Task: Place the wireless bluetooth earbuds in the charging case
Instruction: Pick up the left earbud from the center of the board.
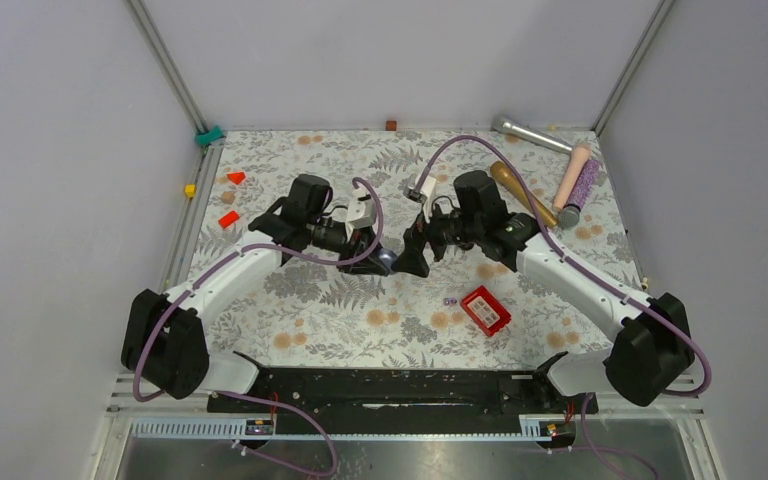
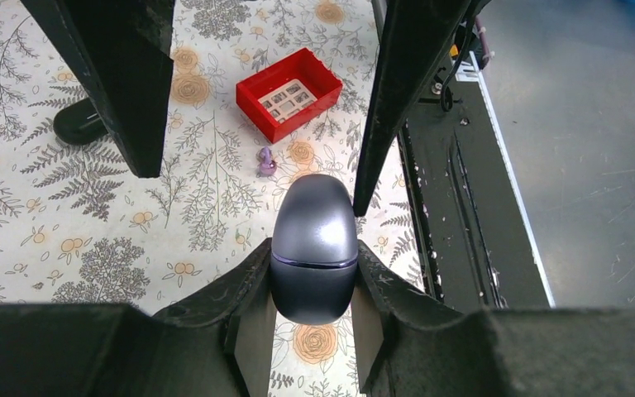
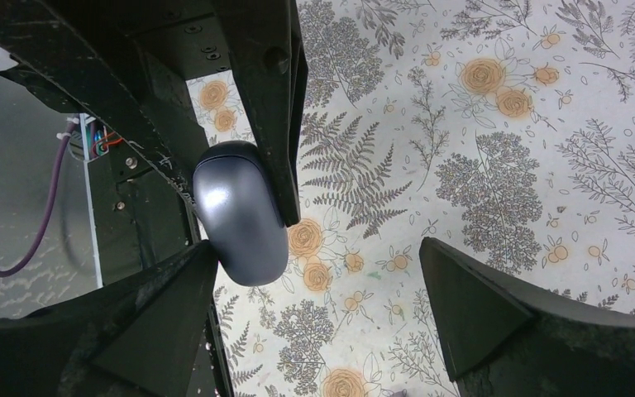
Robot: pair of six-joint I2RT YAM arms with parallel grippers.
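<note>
Grey-blue shell: the charging case point(image 2: 314, 248), smooth and oval, with the lid shut and its seam showing across the body.
Where it is: between the two arms, over the middle of the floral table point(image 1: 320, 325). It looks lifted clear of the surface, though no view shows the gap beneath for certain.
Left gripper point(image 2: 314, 269): jaws pinching the lower half of the case, one on each flank, at and just below the seam.
Right gripper point(image 3: 318, 248): jaws spread wide and holding nothing. One stands just beside the case's domed end, the other well out to the side.
Long axis: in line with the left jaws. The lid end points out past their tips toward the right gripper, and the base end is tucked between them.
Earbud point(image 2: 266, 163): one pale purple bud lies on the table just beside the red box point(image 2: 289, 93), apart from both arms. It is too small to tell which way it faces.
Step in hand: probably opening the lid, since no bud can go in while it is shut.
Risk, slip: the shell is glossy and rounded, so a sideways push from the right jaws could twist it in the pinch or squeeze it out.
Risk, lid: if the left jaws overlap the seam, they would clamp the lid shut.
Risk, bud: it is tiny and round, so a clumsy close could flick it against the red box.
</note>
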